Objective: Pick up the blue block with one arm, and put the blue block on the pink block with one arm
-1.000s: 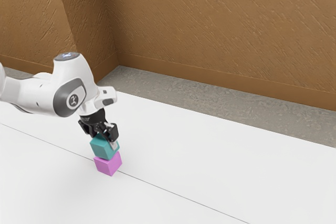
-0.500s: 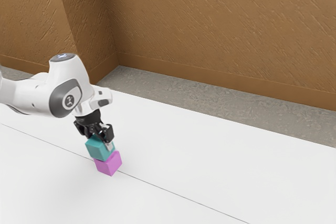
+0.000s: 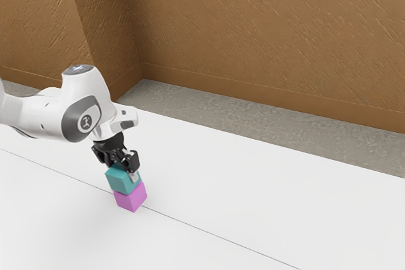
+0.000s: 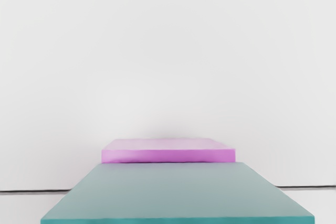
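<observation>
Matte teal blk (image 3: 121, 180) atop pink blk (image 3: 130, 196)

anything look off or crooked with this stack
Slightly. The blue block sits on the pink block, but not squarely. It is shifted toward the exterior view's left, and in the wrist view a strip of the pink top shows uncovered beyond it. The gripper is closed on the blue block. Nothing else stands out.

No word, number or brand can be read anywhere; the only signs are two small emblems, on the grey round side cap and the grey top cap of the white arm (image 3: 38, 115) in the exterior view, too small to make out as letters.
</observation>
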`<state>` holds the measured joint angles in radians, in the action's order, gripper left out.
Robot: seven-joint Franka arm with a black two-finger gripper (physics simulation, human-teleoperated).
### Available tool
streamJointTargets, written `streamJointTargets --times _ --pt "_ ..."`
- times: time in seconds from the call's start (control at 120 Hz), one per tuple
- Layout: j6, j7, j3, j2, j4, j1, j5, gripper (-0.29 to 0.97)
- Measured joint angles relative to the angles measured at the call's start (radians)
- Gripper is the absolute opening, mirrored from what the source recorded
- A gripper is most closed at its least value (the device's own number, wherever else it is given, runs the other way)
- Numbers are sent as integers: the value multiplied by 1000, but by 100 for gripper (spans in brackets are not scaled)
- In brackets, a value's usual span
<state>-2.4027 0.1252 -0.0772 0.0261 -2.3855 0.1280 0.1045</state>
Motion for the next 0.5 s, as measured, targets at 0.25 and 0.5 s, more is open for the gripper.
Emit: streamJointTargets --times 0.25,0.5 --pt "-1 3 0 -3 2 5 0 34" --pt "-2 4 0 -3 3 9 0 34"
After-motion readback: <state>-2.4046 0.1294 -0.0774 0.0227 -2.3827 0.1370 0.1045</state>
